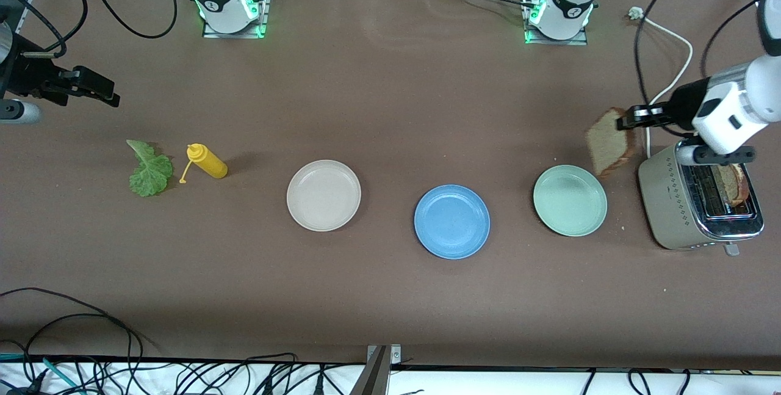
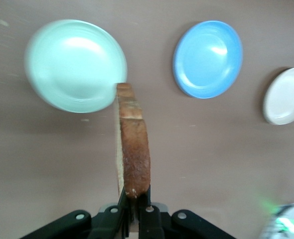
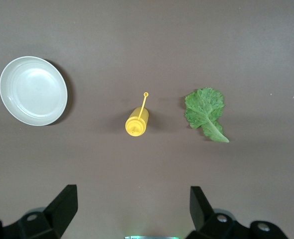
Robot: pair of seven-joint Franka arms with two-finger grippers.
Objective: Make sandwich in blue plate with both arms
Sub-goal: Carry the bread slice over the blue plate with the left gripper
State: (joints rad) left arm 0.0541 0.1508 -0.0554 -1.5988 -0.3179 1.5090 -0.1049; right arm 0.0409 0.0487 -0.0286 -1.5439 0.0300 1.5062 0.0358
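My left gripper [image 1: 623, 120] is shut on a brown bread slice [image 1: 608, 141], holding it up in the air beside the toaster, over the table by the mint-green plate. The left wrist view shows the slice [image 2: 132, 147] edge-on between the fingers [image 2: 122, 203]. A second bread slice [image 1: 734, 185] sits in the toaster slot. The blue plate [image 1: 451, 221] lies bare at mid-table, also seen as the blue plate [image 2: 208, 59] in the left wrist view. The lettuce leaf [image 1: 148, 170] lies at the right arm's end of the table. My right gripper [image 1: 97, 91] hangs open above that end; the leaf [image 3: 206, 111] shows below it.
A silver toaster [image 1: 698, 202] stands at the left arm's end. A mint-green plate [image 1: 570, 200] and a beige-white plate [image 1: 323, 195] flank the blue one. A yellow squeeze bottle [image 1: 207, 161] lies beside the lettuce. Cables run along the table's near edge.
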